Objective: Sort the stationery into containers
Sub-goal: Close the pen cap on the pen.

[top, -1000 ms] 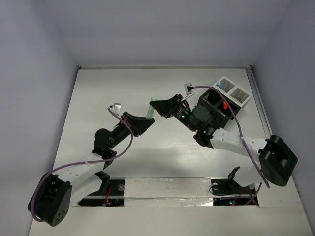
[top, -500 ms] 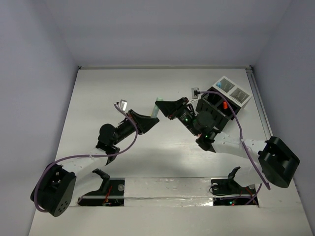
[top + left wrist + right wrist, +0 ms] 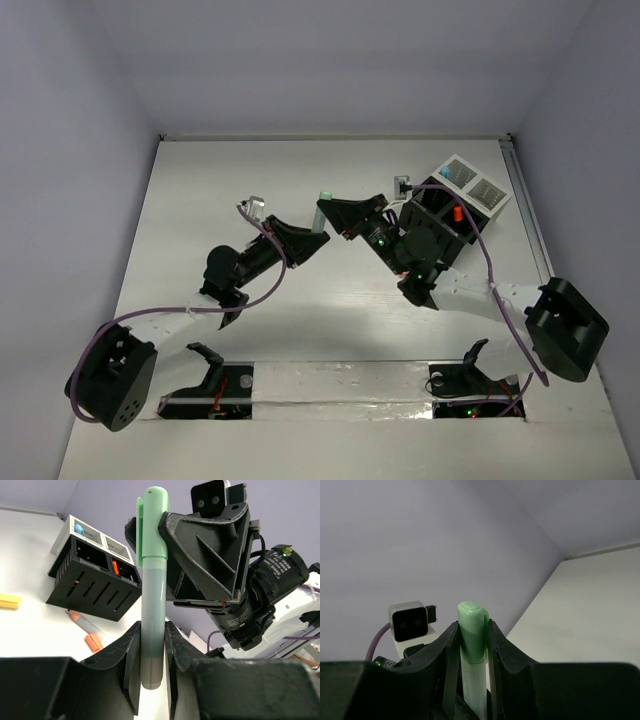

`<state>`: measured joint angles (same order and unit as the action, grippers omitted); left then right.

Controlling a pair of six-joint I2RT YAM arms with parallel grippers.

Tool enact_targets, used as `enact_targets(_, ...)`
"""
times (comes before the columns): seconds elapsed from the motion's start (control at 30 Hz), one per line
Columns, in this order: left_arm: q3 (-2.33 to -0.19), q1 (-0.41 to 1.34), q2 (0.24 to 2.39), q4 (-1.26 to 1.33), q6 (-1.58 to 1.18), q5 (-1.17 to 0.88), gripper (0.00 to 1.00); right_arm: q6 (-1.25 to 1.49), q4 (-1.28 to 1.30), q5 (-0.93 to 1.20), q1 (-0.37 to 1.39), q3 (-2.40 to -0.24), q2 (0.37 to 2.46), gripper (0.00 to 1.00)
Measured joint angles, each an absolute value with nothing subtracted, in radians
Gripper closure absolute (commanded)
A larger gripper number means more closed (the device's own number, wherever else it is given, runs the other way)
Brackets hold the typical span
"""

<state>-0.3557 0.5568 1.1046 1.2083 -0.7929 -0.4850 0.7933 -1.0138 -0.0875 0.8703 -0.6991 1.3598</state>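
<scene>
1. White laminate makes up the tabletop (image 3: 200, 200), and it looks smooth and matte from my overhead feed.
2. Pale lilac walls (image 3: 330, 60) close in the far side and both flanks. A thin metal rail (image 3: 517, 185) runs along the table's right edge.
3. A strip of glossy tape (image 3: 340, 385) crosses the near edge between the two arm bases.
4. I see the mint-green marker pen (image 3: 152, 580) held over the middle of the table, to the left of the containers in the top view.
5. The left gripper (image 3: 152, 630) is pinching the pen's grey lower barrel, with both fingers pressed against it.
6. The right gripper (image 3: 472, 625) is clamped on the pen's green cap end, so both claws grip the one pen.
7. The black slotted box (image 3: 90, 587) sits at the far right of the table, with an orange piece (image 3: 115, 568) in one compartment.
8. The white two-cell tray (image 3: 62, 537) is joined to its far side and holds a small blue block (image 3: 78, 529).
9. An orange-capped clear marker (image 3: 86, 630) lies on the table just beside the box. A yellow item (image 3: 9, 601) lies farther off, cut by the frame edge.
</scene>
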Motion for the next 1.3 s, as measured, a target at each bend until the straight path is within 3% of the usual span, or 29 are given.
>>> enact_targets(0.47,-0.466,0.575,1.113,1.135,-0.709,-0.507,1.0,0.756,-0.923,-0.102,0.863,-0.726,1.282,1.0)
enact_targets(0.97,-0.616,0.599,1.149,0.817,-0.667,-0.595,1.0,0.765,-0.995,-0.109,0.858,-0.634,1.281,1.0)
enact_targets(1.3,-0.519,0.601,1.119,0.957,-0.728,-0.609,1.0,0.744,-0.915,-0.133,0.894,-0.627,1.216,1.0)
